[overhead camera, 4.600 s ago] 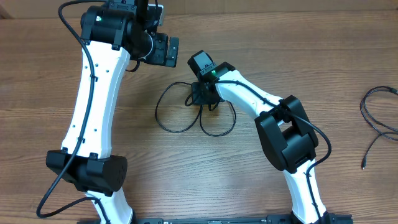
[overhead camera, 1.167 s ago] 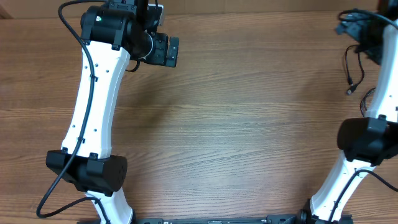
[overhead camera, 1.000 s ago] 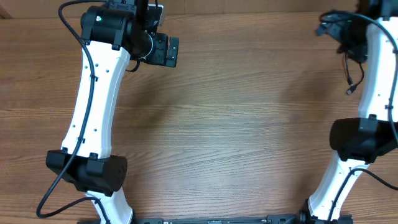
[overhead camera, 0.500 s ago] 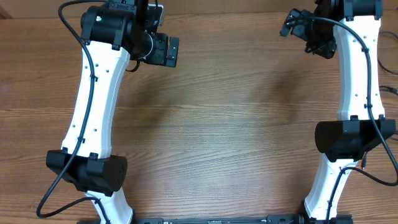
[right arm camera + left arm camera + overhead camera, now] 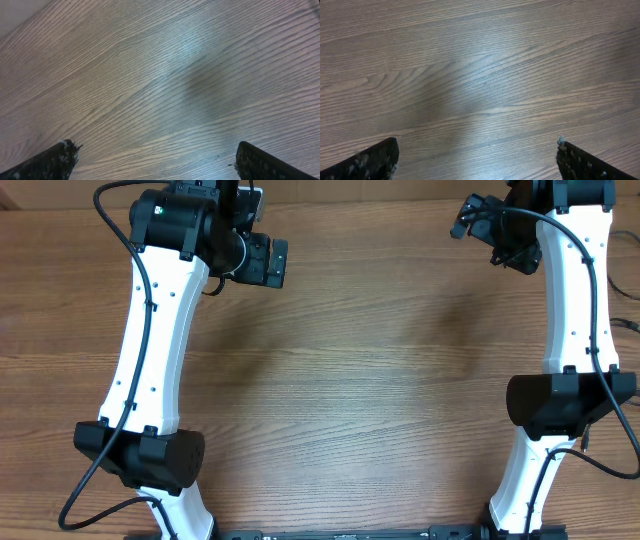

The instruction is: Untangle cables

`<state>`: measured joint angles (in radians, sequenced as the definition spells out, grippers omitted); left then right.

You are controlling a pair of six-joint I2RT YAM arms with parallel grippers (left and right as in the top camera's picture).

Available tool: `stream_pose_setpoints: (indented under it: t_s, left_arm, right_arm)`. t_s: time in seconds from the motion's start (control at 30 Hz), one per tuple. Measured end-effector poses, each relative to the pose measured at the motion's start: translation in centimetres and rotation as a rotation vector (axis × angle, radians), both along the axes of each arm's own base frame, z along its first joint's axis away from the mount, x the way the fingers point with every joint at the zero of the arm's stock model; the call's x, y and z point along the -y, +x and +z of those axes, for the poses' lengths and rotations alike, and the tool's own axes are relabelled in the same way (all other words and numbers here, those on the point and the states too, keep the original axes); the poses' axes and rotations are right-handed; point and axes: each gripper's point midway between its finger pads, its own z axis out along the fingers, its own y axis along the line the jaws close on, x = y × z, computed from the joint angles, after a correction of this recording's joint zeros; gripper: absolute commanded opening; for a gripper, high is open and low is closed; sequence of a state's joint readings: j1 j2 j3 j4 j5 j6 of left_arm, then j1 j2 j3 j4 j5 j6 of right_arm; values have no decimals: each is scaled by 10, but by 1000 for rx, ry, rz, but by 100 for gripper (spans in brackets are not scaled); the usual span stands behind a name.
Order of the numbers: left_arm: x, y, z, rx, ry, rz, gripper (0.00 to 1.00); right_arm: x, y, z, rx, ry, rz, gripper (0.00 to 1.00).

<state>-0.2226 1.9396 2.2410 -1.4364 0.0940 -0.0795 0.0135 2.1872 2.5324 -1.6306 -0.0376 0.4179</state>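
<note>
Only short stretches of the thin black cables [image 5: 629,323] show, at the table's far right edge behind my right arm; most of them is hidden or out of frame. My right gripper [image 5: 487,230] hovers at the back right with nothing in it. In the right wrist view, the right gripper [image 5: 156,150] is open over bare wood. At the back left, my left gripper [image 5: 268,262] is also raised. Seen from its own wrist, the left gripper [image 5: 477,150] is open above bare wood. No cable appears in either wrist view.
The wooden table [image 5: 380,380] fills the view. The white left arm [image 5: 150,350] stretches along the left side and the right arm [image 5: 570,330] along the right, both bases at the front edge.
The cable tangle once at the table's middle is gone; my right arm swung with a cord to the far right, then rose to the back right. Nothing has moved in the last half second.
</note>
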Motion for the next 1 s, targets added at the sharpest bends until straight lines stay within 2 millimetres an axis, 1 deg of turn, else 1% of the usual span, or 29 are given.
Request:
stream_pose_setpoints:
  t_s: [0.3,0.43,0.47,0.53,0.57,0.6,0.67,0.73,0.9,0.93,1.0]
  left_arm:
    - [-2,-1,-1,-2,13,4,100]
    - [1,15,3,66,0,6,100]
    - [2,19,2,89,-8,4,100]
    - [3,20,-1,119,-20,2,100]
    - [5,23,-3,164,-33,1,100]
    - [4,18,-7,177,-39,-1,100]
    - [3,9,-9,232,-54,-3,100]
    - [0,-1,-3,335,-78,-4,99]
    - [-6,-30,7,527,-124,-5,100]
    - [-8,-40,6,558,-135,-1,100]
    - [-10,-48,7,614,-161,14,99]
  right_arm:
    - [0,0,0,0,0,0,100]
    - [0,0,0,-1,0,0,100]
    - [0,0,0,0,0,0,100]
    - [0,0,0,0,0,0,100]
    - [0,0,0,0,0,0,100]
    - [0,0,0,1,0,0,100]
    - [0,0,0,0,1,1,100]
    - [0,0,0,0,0,0,100]
    - [0,0,0,0,0,-1,100]
    - [0,0,0,0,0,0,100]
    - [0,0,0,0,0,0,100]
